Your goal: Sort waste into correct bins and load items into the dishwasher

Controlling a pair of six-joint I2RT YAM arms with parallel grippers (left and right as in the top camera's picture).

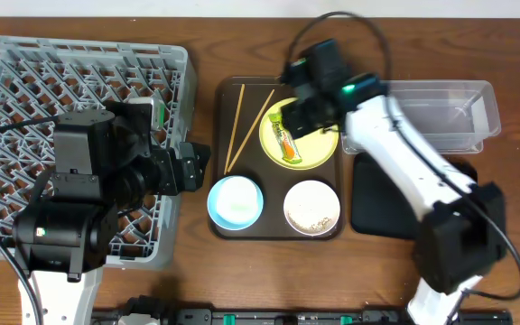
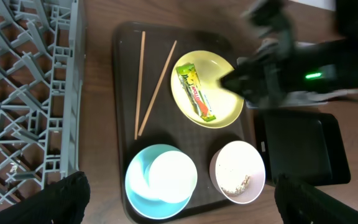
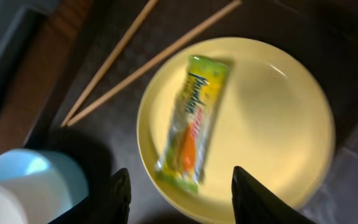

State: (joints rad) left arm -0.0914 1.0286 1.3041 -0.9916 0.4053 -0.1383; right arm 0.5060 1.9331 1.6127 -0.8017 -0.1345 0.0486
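A green-and-orange snack wrapper (image 3: 194, 118) lies on the round yellow plate (image 3: 272, 112). My right gripper (image 3: 182, 202) is open and hovers over the wrapper's near end; in the overhead view the gripper (image 1: 301, 110) is above the plate (image 1: 319, 149). Two chopsticks (image 1: 242, 126) lie left of the plate. The light-blue bowl (image 2: 138, 186) holds a white cup (image 2: 173, 174). The white bowl (image 2: 238, 171) holds pale crumbs. My left gripper (image 2: 185, 208) is open wide and empty, above the dish rack's right edge. The grey dish rack (image 1: 25, 72) is at the left.
Plate, bowls and chopsticks sit on a dark brown tray (image 1: 219, 135). A clear tub (image 1: 450, 113) stands at the right, with a black tray (image 1: 377, 199) in front of it. The left arm's body covers part of the rack.
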